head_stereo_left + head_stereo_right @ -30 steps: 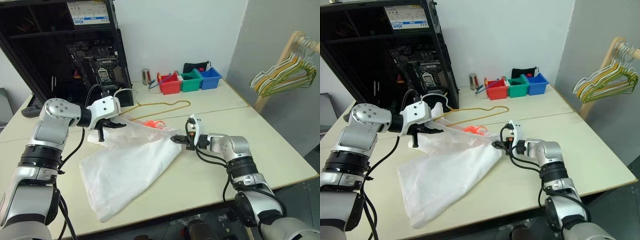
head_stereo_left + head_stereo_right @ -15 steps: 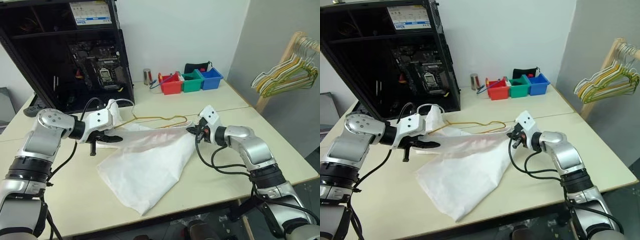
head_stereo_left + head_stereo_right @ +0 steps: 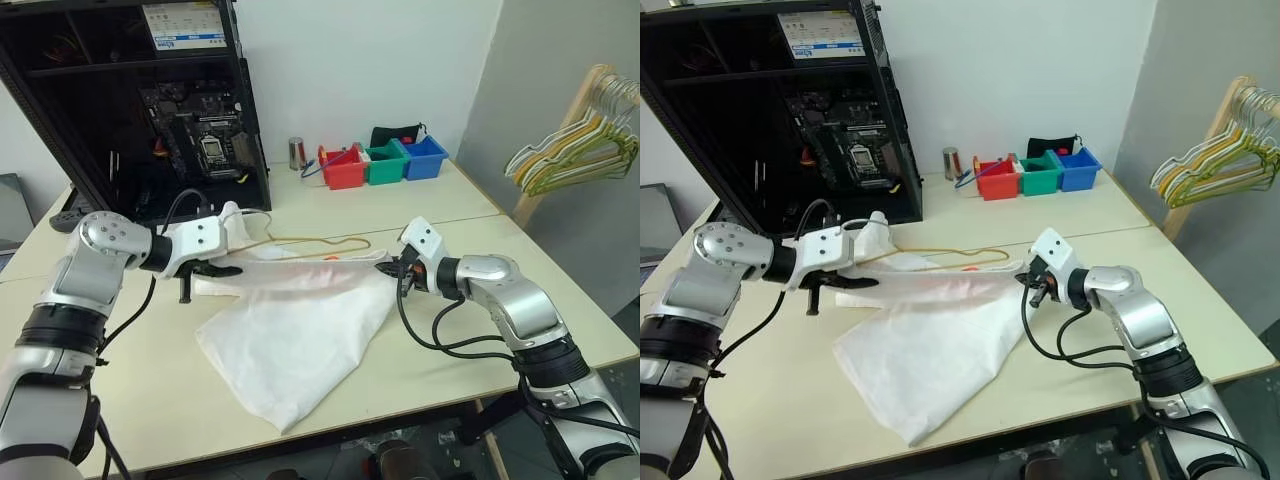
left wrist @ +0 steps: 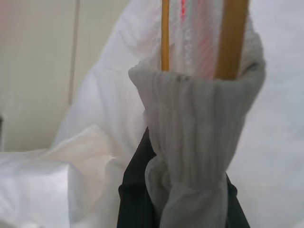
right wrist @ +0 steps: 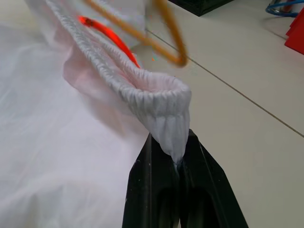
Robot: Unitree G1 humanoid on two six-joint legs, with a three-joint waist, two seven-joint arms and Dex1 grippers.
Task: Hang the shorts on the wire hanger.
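Observation:
The white shorts (image 3: 290,340) hang stretched by their waistband between my two grippers, and the rest of the fabric drapes onto the table. My left gripper (image 3: 228,268) is shut on the waistband's left end (image 4: 190,109). My right gripper (image 3: 388,268) is shut on the right corner (image 5: 161,102). The thin yellow wire hanger (image 3: 320,241) lies just behind the stretched waistband. In the wrist views its wires (image 4: 165,33) run into the waistband opening and its bend (image 5: 166,28) sits close above the right corner. A faint pink-red patch shows through the cloth.
An open black computer case (image 3: 130,90) stands at the back left. A metal can (image 3: 294,153) and red, green and blue bins (image 3: 342,168) sit at the back. A wooden rack with a bunch of hangers (image 3: 575,150) stands off the table's right side.
My right gripper rose and moved right with the waistband corner and rolled over. This pulled the shorts taut and dragged the fabric to the right. The left gripper moved slightly down and toward the front.

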